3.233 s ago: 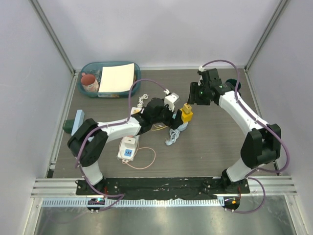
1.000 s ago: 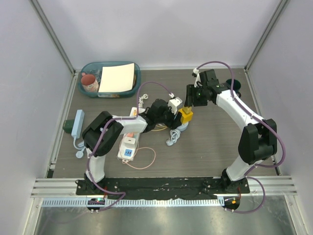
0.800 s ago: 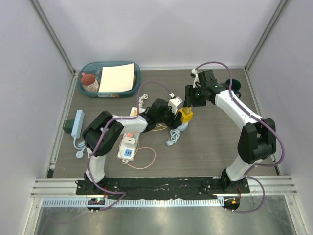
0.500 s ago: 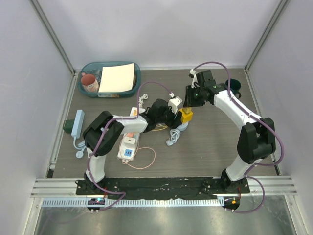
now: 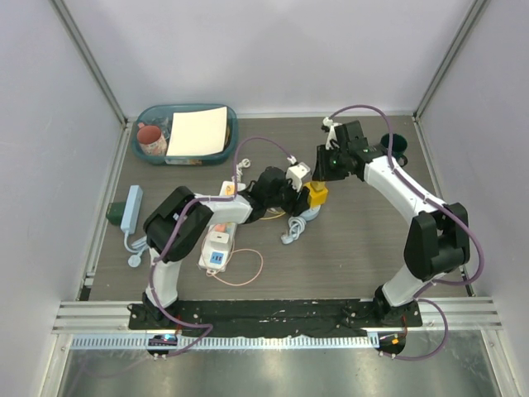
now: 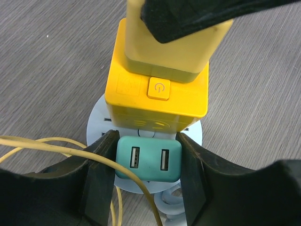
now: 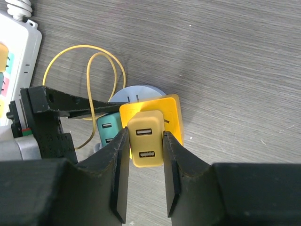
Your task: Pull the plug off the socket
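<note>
Yellow plastic sits between my right fingers (image 7: pixel 120 160): they are clenched on a small yellow adapter (image 7: pixel 146 139) with two USB ports, one pad touching each of its sides. This adapter stands on top of a yellow cube (image 7: pixel 173 113), which has a power button on one face. Just beside the cube, my left fingers (image 6: pixel 101 174) are closing on a teal adapter (image 6: pixel 148 159), also with two USB ports; the pads are on either side of it. The cube and the teal adapter both sit on a round pale-blue base (image 6: pixel 96 127) that lies on the grey wooden desk (image 6: pixel 263 70). A thin yellow wire (image 7: pixel 101 53) makes loops on the desk near the base and passes over one left finger.

The socket (image 5: pixel 216 260), the long white strip with coloured faces, lies to the left of all this. It runs from near the middle of the desk toward the near edge, and my left forearm crosses above it. In the right wrist view only its far end shows, at the left border. The plug (image 5: pixel 218 241) is a small white block standing on the strip close to its near end; only the top view shows it, and there it is small. It is well apart from both pairs of fingers, and neither pair touches it or the strip.
</note>
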